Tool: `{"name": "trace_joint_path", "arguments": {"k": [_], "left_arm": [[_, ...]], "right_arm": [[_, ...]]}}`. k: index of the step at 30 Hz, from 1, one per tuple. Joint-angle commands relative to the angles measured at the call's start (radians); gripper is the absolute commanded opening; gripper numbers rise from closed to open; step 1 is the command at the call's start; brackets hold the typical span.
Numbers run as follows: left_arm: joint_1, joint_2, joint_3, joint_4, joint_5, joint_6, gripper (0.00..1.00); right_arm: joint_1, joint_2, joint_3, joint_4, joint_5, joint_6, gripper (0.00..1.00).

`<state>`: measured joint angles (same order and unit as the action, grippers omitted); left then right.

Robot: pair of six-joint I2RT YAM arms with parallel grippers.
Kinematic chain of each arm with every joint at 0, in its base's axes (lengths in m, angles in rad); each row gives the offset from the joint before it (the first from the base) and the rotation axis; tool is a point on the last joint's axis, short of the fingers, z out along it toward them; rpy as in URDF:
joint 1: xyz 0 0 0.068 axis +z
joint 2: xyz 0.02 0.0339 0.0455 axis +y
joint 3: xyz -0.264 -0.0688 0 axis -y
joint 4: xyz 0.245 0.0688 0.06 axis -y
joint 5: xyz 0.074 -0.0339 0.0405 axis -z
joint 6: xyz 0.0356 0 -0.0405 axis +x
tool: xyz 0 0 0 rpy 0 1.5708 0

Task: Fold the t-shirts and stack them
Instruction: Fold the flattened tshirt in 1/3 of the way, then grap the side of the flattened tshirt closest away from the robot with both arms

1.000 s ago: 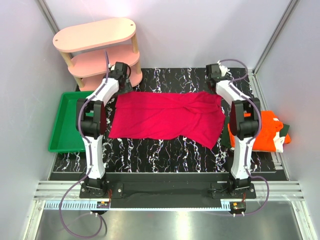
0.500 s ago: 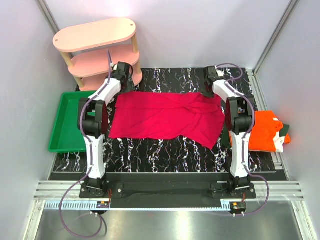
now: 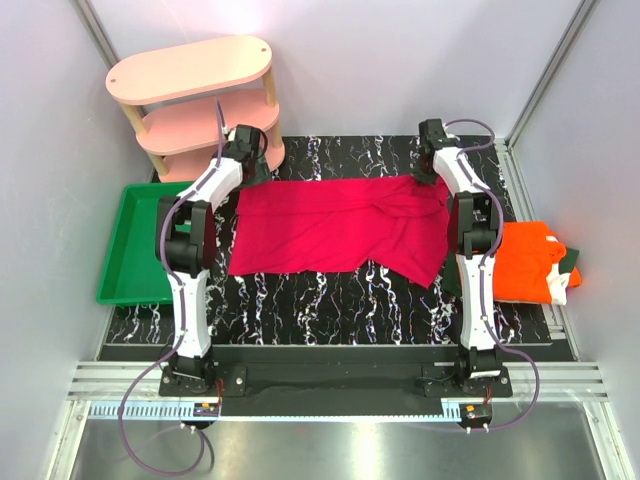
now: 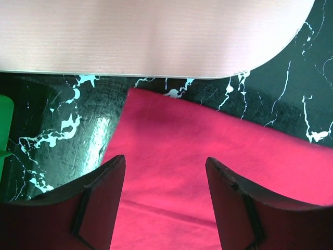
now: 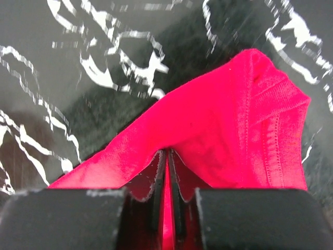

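Crimson cloth t-shirt (image 3: 335, 225): lies spread flat on the black white-veined table top (image 3: 330, 300), running left to right between your two arms. There are some wrinkles at its right half.

Right gripper (image 5: 166, 153): pressed together on the far right corner of the crimson cloth t-shirt. In the wrist view a fold of hemmed red cloth is pinched between the jaws and lifts into a small peak off the table.

Left gripper (image 4: 165, 161): jaws spread, nothing between them. It hangs over the far left corner of the same shirt, just near of the base of the pink wooden oval shelf (image 3: 195, 95). The fingertips do not touch the cloth.

Bright orange t-shirt (image 3: 525, 262): lies folded at the right edge of the table, with a dark green t-shirt (image 3: 572, 256) showing from under it. The green plastic tray (image 3: 125, 250) sits at the left.

Handling, as I judge it:
- The cloth is light, limp and thin, so it will sag and drag rather than hold a line.
- Take hold at corners and stitched hems, where the fabric is doubled and should slip less.
- Your left corner lies flat, so you will likely need to press down and close to gather an edge.
- Lift both corners evenly, or the fold will skew.
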<state>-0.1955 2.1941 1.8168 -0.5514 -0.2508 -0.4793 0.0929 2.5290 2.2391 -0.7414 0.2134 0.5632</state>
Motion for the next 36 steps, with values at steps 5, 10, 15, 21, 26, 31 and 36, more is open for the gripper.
{"name": "trace_joint_path", "arguments": {"k": [5,10,15,21,26,31,36], "left_arm": [[-0.021,-0.014,-0.065,-0.159,0.077,-0.005,0.68],[-0.044,-0.085,-0.12,-0.137,0.044,-0.01,0.68],[-0.099,-0.226,-0.203,-0.075,-0.022,-0.018,0.69],[-0.142,-0.335,-0.273,-0.064,-0.065,-0.025,0.71],[-0.153,-0.45,-0.369,-0.056,-0.085,-0.041,0.73],[-0.199,-0.569,-0.542,-0.055,-0.091,-0.056,0.7],[-0.346,-0.739,-0.775,-0.035,-0.211,-0.087,0.74]], "right_arm": [[-0.064,0.123,0.174,-0.098,-0.057,0.023,0.17],[-0.068,0.093,0.185,-0.044,-0.18,-0.005,0.22],[-0.036,-0.045,0.217,-0.021,-0.192,0.0,0.39],[0.011,-0.243,0.139,-0.026,-0.158,-0.019,0.61],[0.06,-0.464,-0.099,0.034,-0.128,-0.045,0.61],[0.132,-0.72,-0.522,0.125,-0.126,-0.025,0.55],[0.31,-0.967,-0.887,0.195,0.055,-0.083,0.55]]}}
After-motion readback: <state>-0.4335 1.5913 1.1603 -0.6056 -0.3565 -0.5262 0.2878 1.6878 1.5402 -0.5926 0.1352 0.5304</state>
